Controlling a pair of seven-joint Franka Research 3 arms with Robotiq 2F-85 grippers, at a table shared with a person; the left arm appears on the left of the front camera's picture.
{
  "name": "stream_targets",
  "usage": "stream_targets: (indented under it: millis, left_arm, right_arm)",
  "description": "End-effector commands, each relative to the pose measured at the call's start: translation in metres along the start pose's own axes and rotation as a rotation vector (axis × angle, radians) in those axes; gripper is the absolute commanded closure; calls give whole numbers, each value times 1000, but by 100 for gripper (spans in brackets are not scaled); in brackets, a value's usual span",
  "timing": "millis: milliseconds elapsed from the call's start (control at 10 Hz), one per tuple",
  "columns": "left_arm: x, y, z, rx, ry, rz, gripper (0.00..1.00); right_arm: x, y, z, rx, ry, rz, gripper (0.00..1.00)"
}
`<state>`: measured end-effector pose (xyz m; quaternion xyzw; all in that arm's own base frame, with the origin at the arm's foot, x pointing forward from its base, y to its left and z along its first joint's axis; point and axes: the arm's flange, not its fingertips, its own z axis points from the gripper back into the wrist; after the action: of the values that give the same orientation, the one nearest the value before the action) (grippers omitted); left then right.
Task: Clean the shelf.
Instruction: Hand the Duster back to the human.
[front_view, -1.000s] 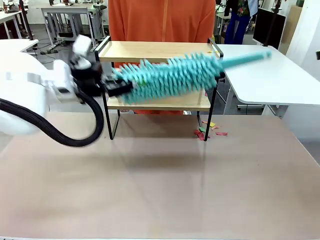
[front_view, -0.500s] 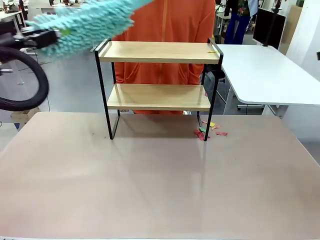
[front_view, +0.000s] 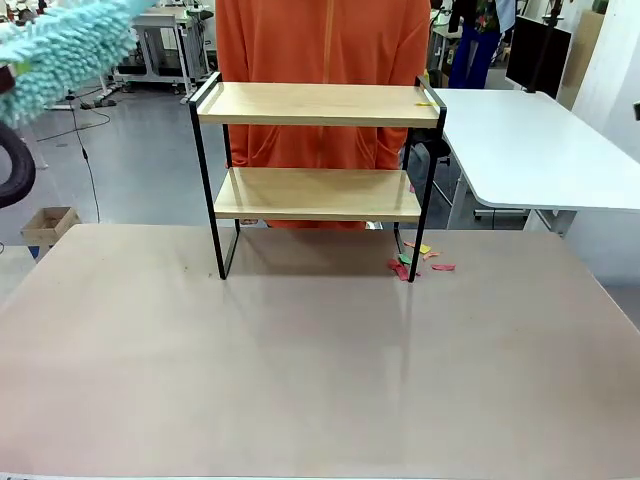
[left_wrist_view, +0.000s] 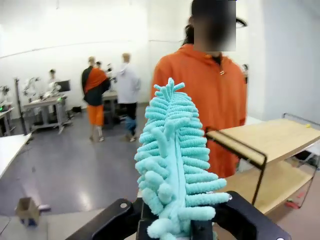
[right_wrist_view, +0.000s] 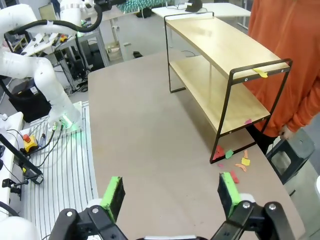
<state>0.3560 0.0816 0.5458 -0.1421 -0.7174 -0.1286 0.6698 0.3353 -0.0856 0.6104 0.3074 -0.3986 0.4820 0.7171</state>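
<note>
The shelf (front_view: 315, 104) stands at the table's far side, two light wooden boards in a thin black frame; it is also in the right wrist view (right_wrist_view: 225, 65) and the left wrist view (left_wrist_view: 272, 142). A fluffy teal duster (left_wrist_view: 172, 165) sticks up from my left gripper (left_wrist_view: 175, 226), which is shut on its base. The duster (front_view: 60, 45) is high at the far left, well clear of the shelf. A small yellow scrap (front_view: 425, 103) lies on the top board's right end. My right gripper (right_wrist_view: 171, 196) hangs open above the table with nothing between its green pads (right_wrist_view: 114, 195).
Coloured paper scraps (front_view: 415, 262) lie on the table by the shelf's right foot, and show as scraps (right_wrist_view: 232, 164) from the right wrist. A person in orange (front_view: 325, 40) stands right behind the shelf. A white table (front_view: 540, 150) is at the right.
My left arm swung the duster away from the shelf, up and to the left, until it sits at the picture's top left corner. The shelf and scraps have not moved.
</note>
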Motion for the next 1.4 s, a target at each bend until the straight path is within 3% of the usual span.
stream_targets:
  millis: [0,300,1000,1200,1300]
  left_arm:
    - [0,-14,-4,50,65,18,83]
    - [-28,-14,-6,108,114,39,83]
    - [-121,-65,2,167,215,44,83]
    - [-128,-69,3,144,193,66,83]
    - [-99,-51,-39,160,238,63,83]
  right_arm:
    - [3,0,1,6,-20,13,0]
    - [3,0,1,6,-20,13,0]
    - [3,0,1,6,-20,13,0]
    - [3,0,1,6,-20,13,0]
    - [3,0,1,6,-20,13,0]
